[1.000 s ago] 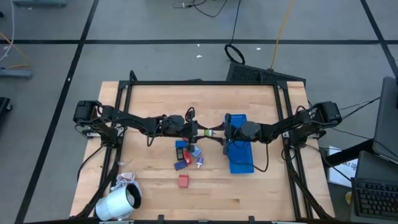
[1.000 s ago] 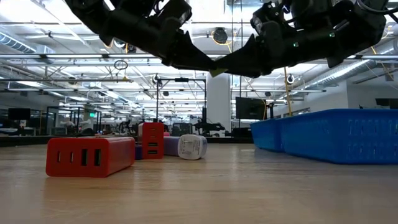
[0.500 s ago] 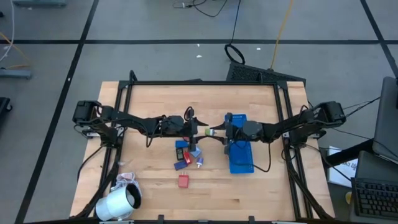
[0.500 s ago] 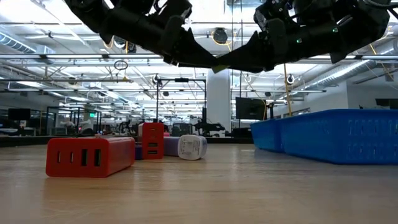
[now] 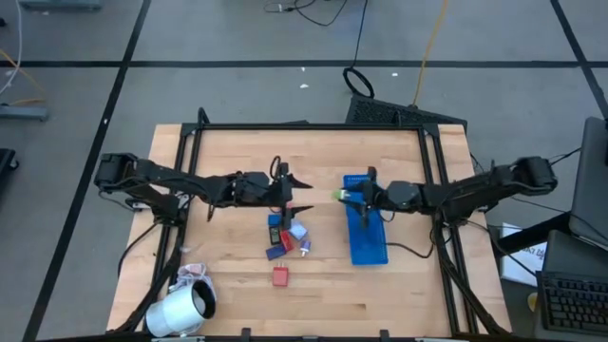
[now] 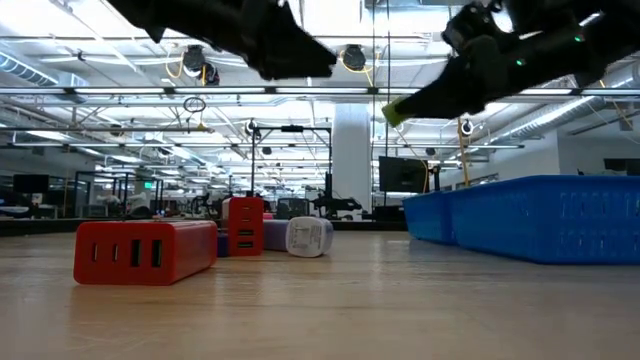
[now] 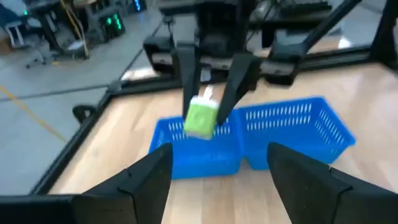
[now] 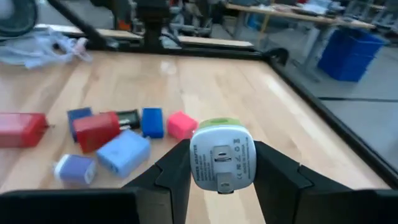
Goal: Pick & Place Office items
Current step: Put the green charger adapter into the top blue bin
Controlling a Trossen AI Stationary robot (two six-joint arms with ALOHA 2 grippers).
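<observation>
above the blue tray (image 5: 366,237), the right gripper (image 5: 344,196) clamps a green block (image 5: 339,195); the left gripper (image 5: 302,195) hangs open, empty, over blocks (image 5: 285,239) scattered on the table (image 5: 228,285).

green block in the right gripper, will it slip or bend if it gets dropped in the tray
Probably stiff: the green block looks like a hard moulded plug body, held without deforming in the right gripper. It may slip a little, since its shell looks smooth and rounded. Dropped into the blue tray, it likely tumbles once, then settles on a flat face.
</observation>
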